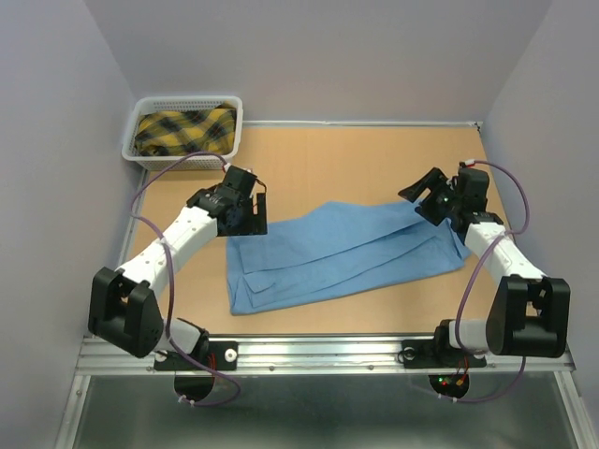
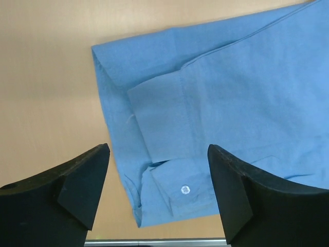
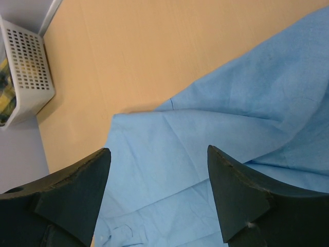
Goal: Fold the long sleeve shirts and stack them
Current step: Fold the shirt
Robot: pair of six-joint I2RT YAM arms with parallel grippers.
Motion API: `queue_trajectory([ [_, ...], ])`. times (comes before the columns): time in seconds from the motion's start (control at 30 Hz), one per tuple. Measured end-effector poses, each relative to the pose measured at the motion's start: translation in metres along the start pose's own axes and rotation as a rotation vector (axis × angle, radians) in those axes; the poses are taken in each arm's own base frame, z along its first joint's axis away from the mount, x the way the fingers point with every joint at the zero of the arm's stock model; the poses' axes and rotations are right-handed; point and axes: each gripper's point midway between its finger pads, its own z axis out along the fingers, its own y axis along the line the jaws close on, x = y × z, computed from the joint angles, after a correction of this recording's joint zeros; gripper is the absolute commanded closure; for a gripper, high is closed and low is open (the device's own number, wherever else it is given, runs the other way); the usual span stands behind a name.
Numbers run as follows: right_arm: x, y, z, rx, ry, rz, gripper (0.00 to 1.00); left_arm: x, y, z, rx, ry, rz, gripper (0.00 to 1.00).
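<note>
A light blue long sleeve shirt lies flat on the table, folded into a long band running from front left to back right. My left gripper is open and empty, above the shirt's left end. The left wrist view shows a buttoned cuff between my open left fingers. My right gripper is open and empty, above the shirt's right end. The right wrist view shows smooth blue cloth below my open right fingers.
A white perforated basket stands at the back left corner and holds a yellow and dark plaid cloth. It also shows in the right wrist view. A metal rail runs along the table's front edge.
</note>
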Motion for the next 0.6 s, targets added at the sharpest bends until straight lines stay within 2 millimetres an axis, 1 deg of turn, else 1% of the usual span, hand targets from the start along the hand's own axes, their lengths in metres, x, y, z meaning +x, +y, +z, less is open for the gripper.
queue_trajectory([
  [0.07, 0.003, 0.001, 0.003, -0.011, 0.019, 0.009, 0.20, -0.012, -0.010, -0.013, 0.064, -0.055, -0.019, 0.14],
  [0.1, 0.005, 0.001, 0.005, -0.016, 0.028, 0.014, 0.20, -0.017, -0.016, -0.020, 0.105, -0.081, -0.032, 0.18],
  [0.17, 0.009, 0.006, 0.010, -0.039, 0.046, 0.024, 0.20, -0.031, -0.031, -0.036, 0.203, -0.150, -0.063, 0.21],
  [0.23, 0.014, 0.011, 0.018, -0.063, 0.066, 0.032, 0.20, -0.043, -0.044, -0.045, 0.277, -0.205, -0.088, 0.23],
  [0.27, 0.018, 0.014, 0.021, -0.074, 0.077, 0.038, 0.20, -0.051, -0.054, -0.049, 0.332, -0.242, -0.103, 0.24],
  [0.33, 0.020, 0.018, 0.028, -0.093, 0.083, 0.056, 0.20, -0.054, -0.063, -0.044, 0.378, -0.256, -0.117, 0.24],
  [0.37, 0.021, 0.021, 0.033, -0.104, 0.083, 0.068, 0.20, -0.051, -0.068, -0.035, 0.399, -0.245, -0.124, 0.24],
  [0.4, 0.020, 0.023, 0.035, -0.113, 0.078, 0.075, 0.20, -0.048, -0.071, -0.027, 0.408, -0.235, -0.130, 0.24],
  [0.47, 0.017, 0.024, 0.040, -0.138, 0.053, 0.094, 0.20, -0.032, -0.073, -0.008, 0.411, -0.182, -0.140, 0.24],
  [0.53, 0.022, 0.011, 0.046, -0.134, 0.034, 0.132, 0.20, -0.014, -0.071, 0.007, 0.403, -0.134, -0.149, 0.24],
  [0.6, 0.031, -0.008, 0.049, -0.104, 0.032, 0.179, 0.20, -0.006, -0.069, 0.013, 0.398, -0.119, -0.157, 0.24],
])
